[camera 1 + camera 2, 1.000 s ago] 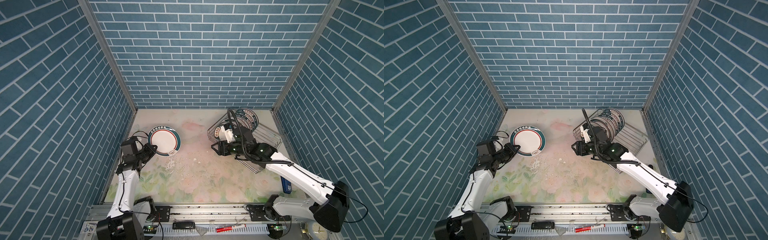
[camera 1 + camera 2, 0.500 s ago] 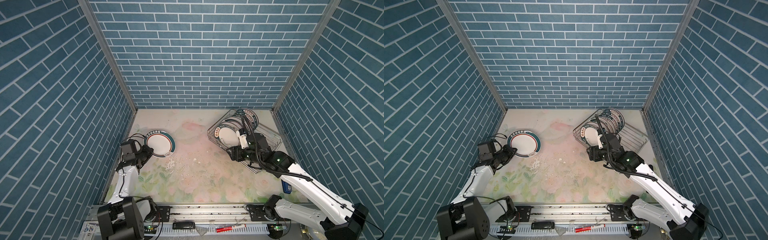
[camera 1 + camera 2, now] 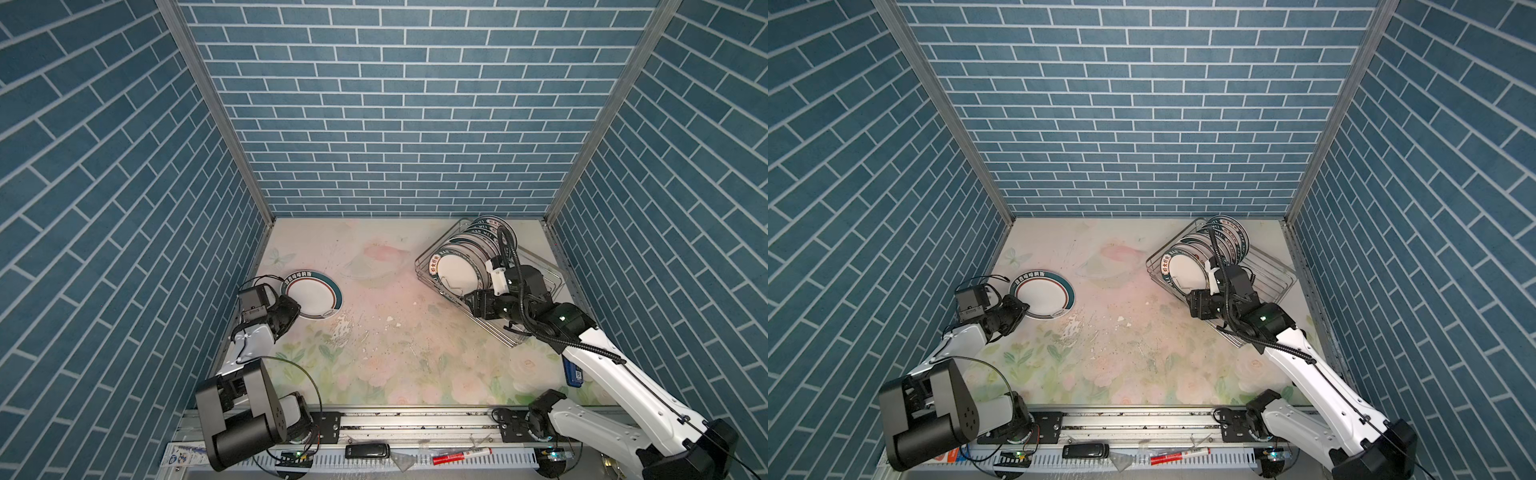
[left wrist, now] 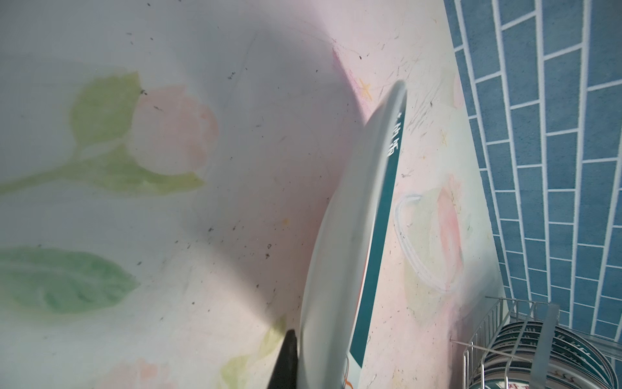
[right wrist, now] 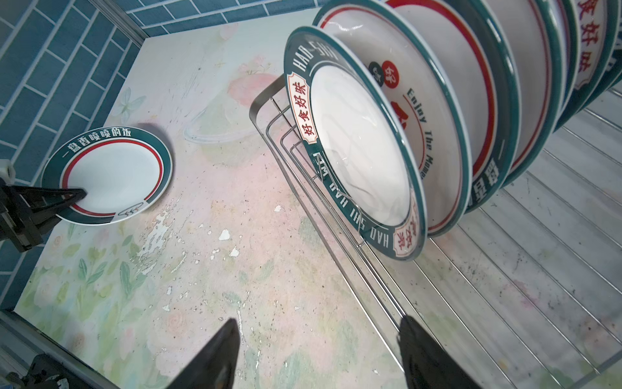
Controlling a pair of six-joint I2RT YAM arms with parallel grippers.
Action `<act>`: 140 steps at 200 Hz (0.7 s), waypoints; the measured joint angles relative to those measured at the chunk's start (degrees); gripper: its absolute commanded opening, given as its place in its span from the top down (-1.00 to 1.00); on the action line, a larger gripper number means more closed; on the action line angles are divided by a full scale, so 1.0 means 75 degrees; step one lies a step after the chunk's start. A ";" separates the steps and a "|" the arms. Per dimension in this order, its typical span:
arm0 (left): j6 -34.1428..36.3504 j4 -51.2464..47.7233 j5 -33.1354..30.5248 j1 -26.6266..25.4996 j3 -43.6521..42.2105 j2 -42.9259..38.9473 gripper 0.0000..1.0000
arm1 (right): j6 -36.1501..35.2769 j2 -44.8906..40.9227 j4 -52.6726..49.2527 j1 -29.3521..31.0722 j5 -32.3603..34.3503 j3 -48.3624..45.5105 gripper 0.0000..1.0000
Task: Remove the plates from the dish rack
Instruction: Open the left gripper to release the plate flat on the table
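The left arm (image 3: 249, 345) is folded near its base. The left gripper (image 3: 293, 307) pinches the edge of a round white plate with a dark green rim (image 3: 313, 296), low over the pale flowery table (image 3: 374, 353). The right arm (image 3: 602, 357) stretches long. The right gripper (image 5: 318, 336) is spread wide, empty, at the near edge of the shiny silver wire dish rack (image 3: 417, 266). More white green-rimmed plates (image 3: 457, 272) stand inside.

blue brick walls (image 3: 395, 104) enclose a worn floral tabletop (image 3: 395, 357).
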 measured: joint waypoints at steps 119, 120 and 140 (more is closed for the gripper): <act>0.0070 0.0318 0.0082 0.0044 -0.0087 0.0391 0.56 | -0.0012 0.0017 0.0006 -0.0058 -0.0064 -0.0009 -0.51; 0.0070 0.0318 0.0085 0.0047 -0.0087 0.0396 0.56 | -0.0012 0.0017 0.0006 -0.0058 -0.0067 -0.0009 -0.51; 0.0108 0.0341 0.0082 0.0052 -0.0087 0.0455 0.48 | -0.0012 0.0017 0.0006 -0.0070 -0.0085 -0.0009 -0.52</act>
